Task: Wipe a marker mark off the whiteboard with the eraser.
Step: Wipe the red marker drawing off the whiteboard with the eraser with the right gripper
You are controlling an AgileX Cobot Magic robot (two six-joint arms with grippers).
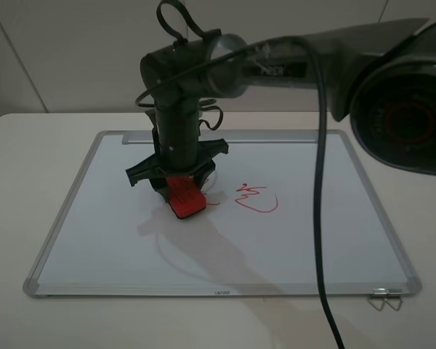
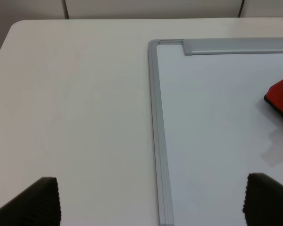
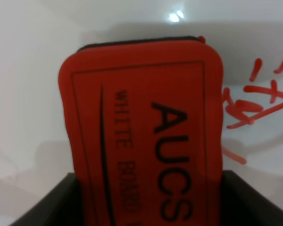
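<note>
The red eraser [image 1: 187, 199], a rounded block on black felt, points its long axis toward 5 o'clock, tilted near the glossy whiteboard's [image 1: 94, 233] centre; the right gripper [image 1: 178, 182] pinches it; a thin stroke of the marker mark [image 1: 213, 203] shows at its 3 o'clock; the left gripper [image 2: 151, 202] is spread wide.

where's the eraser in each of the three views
Exterior high: the eraser sits left of centre on the whiteboard, held in the right gripper.
Left wrist: only a red corner of it, cut off at the picture's edge.
Right wrist: it fills the middle, AUCS lettering up.
Shared landmark: the whiteboard's white surface under it in all three.
</note>
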